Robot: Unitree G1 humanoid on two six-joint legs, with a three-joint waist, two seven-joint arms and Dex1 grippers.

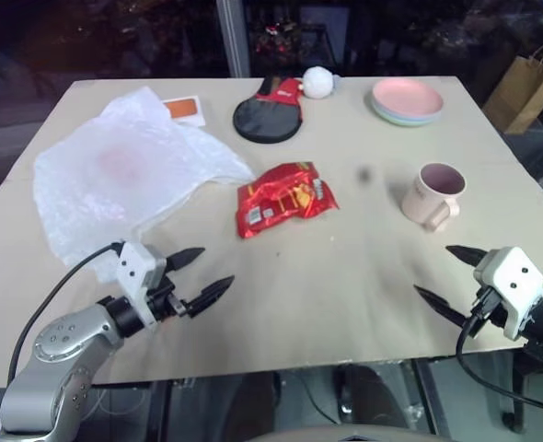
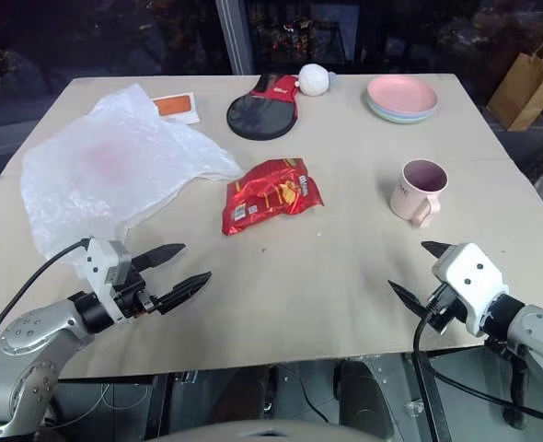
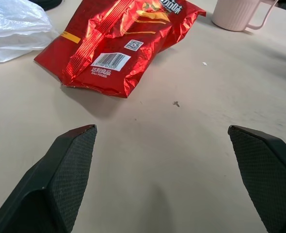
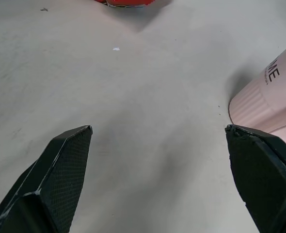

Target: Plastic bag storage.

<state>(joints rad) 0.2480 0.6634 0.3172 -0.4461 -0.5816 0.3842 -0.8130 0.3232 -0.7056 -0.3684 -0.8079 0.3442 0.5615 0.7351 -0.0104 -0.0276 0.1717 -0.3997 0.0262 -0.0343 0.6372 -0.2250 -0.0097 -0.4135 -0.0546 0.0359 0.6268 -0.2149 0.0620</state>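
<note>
The large, thin, crinkly whitish plastic bag (image 1: 124, 180) lies flattened on the left of the beige counter (image 1: 345, 304), long axis running from near-left to far-right. A shiny red snack packet (image 1: 283, 197) sits just beside it, a pink ribbed mug (image 1: 434, 194) farther right. Left end effector (image 1: 198, 276) and right end effector (image 1: 448, 276) hover released, empty.

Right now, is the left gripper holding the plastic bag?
No. The left gripper hovers open above bare table, with the plastic bag lying spread out and untouched beyond it.
</note>
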